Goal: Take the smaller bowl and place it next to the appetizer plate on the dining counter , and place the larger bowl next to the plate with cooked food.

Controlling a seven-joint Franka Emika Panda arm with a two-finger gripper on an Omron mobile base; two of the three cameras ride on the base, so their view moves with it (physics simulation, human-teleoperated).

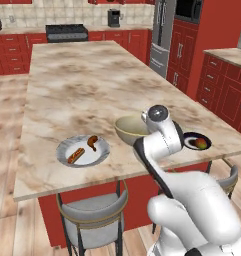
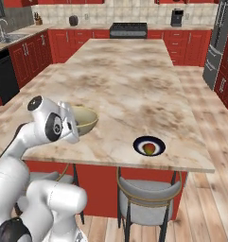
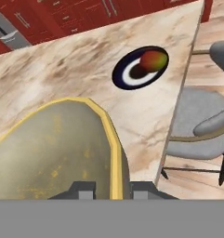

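I see gripper (image 3: 112, 189) pinched on the rim of the larger bowl (image 3: 53, 148) | bowl over the dining counter (image 1: 82, 85), between the plate with cooked food (image 1: 83, 150) and the appetizer plate (image 1: 197, 142) | mouth up, round, no long axis

Arm bent forward, hand (image 3: 113, 189) fingers straddling a rim, clamped.

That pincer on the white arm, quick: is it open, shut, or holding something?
Pincer: shut on the rim of the big beige bowl, one fingertip on each side.
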